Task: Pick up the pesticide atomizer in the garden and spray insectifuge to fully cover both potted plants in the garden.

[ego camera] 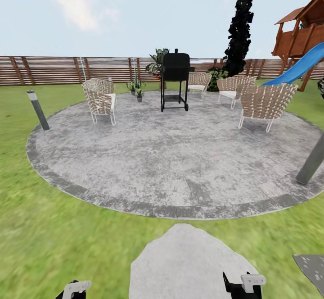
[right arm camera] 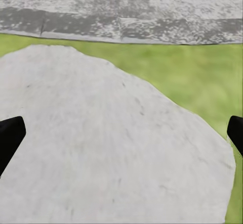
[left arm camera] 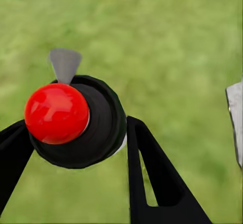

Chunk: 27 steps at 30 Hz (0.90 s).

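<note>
In the left wrist view, the pesticide atomizer is seen end-on, a red top on a dark round part. My left gripper is shut on it, with black fingers on both sides, above the green lawn. Two small potted plants stand at the far edge of the garden's stone patio, between a wicker chair and a black grill. My right gripper is open, its fingertips wide apart over a pale stepping stone. Both wrists peek in at the head view's lower edge.
Several wicker chairs and a black grill ring the patio's far half. Grey bollard lamps stand left and right. A slatted fence, a dark tree and a playset with a blue slide lie behind.
</note>
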Tool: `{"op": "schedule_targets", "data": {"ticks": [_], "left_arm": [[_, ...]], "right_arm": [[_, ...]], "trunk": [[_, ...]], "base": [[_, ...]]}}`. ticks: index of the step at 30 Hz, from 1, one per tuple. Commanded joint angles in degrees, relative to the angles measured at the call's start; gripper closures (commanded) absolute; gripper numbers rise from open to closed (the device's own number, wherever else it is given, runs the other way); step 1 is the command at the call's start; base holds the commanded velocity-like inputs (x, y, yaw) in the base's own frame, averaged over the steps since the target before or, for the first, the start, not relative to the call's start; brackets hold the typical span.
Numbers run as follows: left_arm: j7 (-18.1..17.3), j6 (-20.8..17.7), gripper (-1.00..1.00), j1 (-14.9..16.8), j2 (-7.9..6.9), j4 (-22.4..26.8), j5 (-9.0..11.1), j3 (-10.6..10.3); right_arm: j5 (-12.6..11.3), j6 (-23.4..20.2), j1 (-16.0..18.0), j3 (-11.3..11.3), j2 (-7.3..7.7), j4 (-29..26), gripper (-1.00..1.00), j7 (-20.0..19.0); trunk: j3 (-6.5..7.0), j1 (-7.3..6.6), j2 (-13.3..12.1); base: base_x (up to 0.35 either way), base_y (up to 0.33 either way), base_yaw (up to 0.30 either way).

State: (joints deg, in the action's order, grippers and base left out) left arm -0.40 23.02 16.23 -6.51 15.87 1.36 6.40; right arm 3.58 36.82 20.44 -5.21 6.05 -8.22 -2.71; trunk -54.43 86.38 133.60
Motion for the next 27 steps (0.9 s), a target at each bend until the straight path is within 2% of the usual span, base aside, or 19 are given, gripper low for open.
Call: {"op": "schedule_targets", "data": {"ticks": [1, 27], "left_arm": [[0.0, 0.2, 1.00, 0.0, 0.00, 0.0, 0.1, 0.1], [0.0, 0.2, 1.00, 0.0, 0.00, 0.0, 0.1, 0.1]], "right_arm": [[0.4, 0.2, 0.0, -0.5, 0.00, 0.0, -1.00, -0.3], [0.4, 0.2, 0.0, -0.5, -0.01, 0.0, -1.00, -0.3]], "trunk": [[-0.05, 0.02, 0.0], [-0.05, 0.02, 0.0]], "base": [[0.339, -0.008, 0.000], [0.339, -0.001, 0.000]]}}
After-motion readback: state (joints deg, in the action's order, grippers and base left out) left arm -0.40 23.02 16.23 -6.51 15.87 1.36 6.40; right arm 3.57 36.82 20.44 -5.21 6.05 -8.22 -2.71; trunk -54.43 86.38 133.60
